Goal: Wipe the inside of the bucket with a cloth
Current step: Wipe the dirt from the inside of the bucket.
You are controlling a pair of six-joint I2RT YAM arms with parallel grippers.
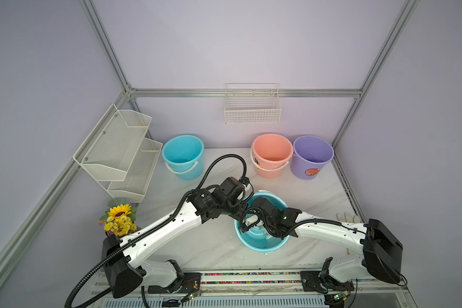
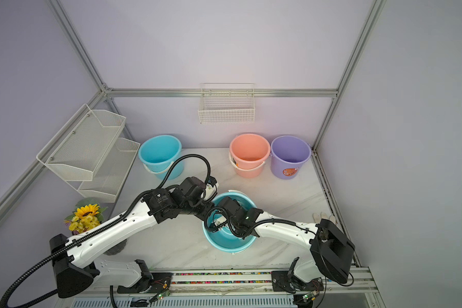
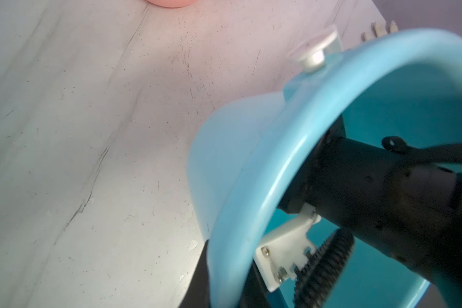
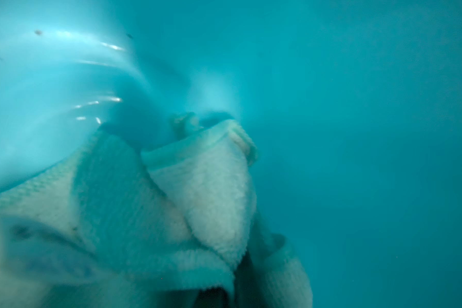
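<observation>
Blurred cloth (image 4: pixel 203 202) inside blue bucket (image 4: pixel 358 106), right fingers out of sight

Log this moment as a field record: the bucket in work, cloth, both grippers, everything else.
bucket in work: teal bucket, nearest the robot, both arms at it
cloth: white terry towel, bunched inside the teal bucket
left gripper: shut on the teal bucket's rim
right gripper: inside the teal bucket, shut on the towel
back row: blue bucket, pink bucket, purple bucket
extras: white glove at the right edge; sunflower bouquet on the left
</observation>
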